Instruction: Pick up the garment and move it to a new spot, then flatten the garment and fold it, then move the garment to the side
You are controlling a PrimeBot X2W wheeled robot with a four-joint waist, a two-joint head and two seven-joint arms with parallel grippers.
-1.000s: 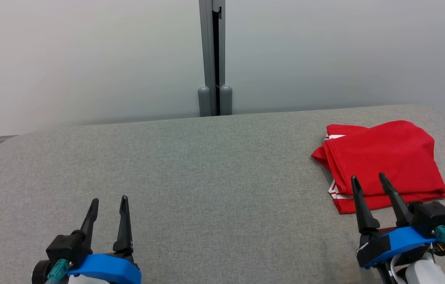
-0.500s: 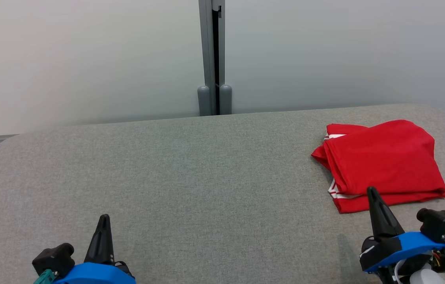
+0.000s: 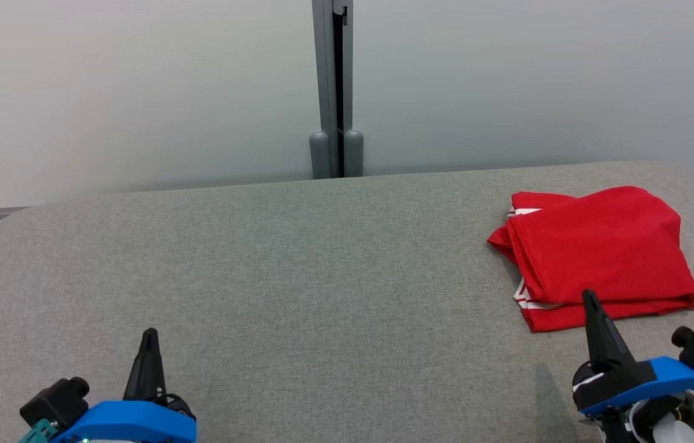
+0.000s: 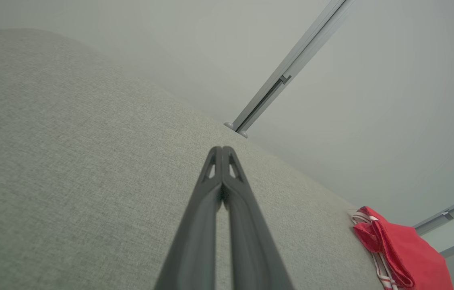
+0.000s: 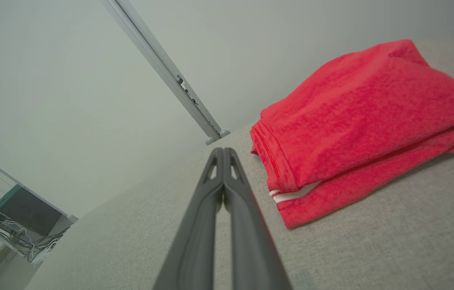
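Looking down from the head, you have the garment (image 3: 599, 252) folded into a red stack on the right side of the grey worktop (image 3: 322, 277), toward its far edge. Its long axis runs roughly left to right across your view. The white-striped edges show at its left end and near-left corner, so the stripes point toward the worktop's middle, and the stacked layers show along the near side.

Your right tool (image 3: 589, 298) sits at the lower right, fingers pressed together and pinching nothing, its tip pointing up at the garment's near edge. In the right wrist view the tip stands just left of the striped corner, apart from the cloth.

Your left tool (image 3: 150, 335) is at the lower left, likewise pressed together and empty, over bare worktop well apart from the garment.

Behind the worktop stands a pale wall (image 3: 138, 92) with a grey post (image 3: 335, 92).
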